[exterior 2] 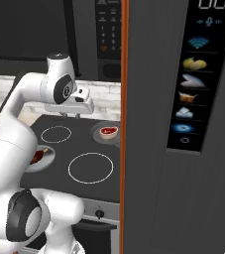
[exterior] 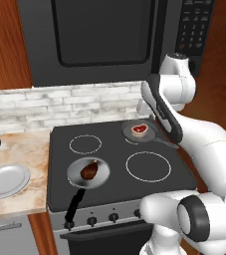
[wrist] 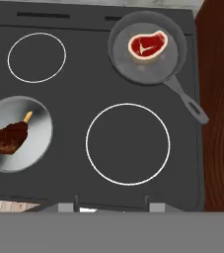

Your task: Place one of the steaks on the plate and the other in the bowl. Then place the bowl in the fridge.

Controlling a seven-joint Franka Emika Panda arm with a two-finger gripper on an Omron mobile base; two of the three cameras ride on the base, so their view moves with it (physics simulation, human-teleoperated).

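Black stovetop (wrist: 84, 84) between marble counter (exterior: 20, 149) and fridge (exterior 2: 183, 173); jaws (exterior 2: 70, 115) seemingly part-open, empty.

The red steak (wrist: 146, 45) is showing a pale rim; the other steak (wrist: 10, 139) is looking dark brown; the plate (exterior: 6, 180) is showing light grey.

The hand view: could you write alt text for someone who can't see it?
Looking down on a black stovetop: a red steak lies in a pan at the upper right, and a dark brown steak lies in a second pan at the left.
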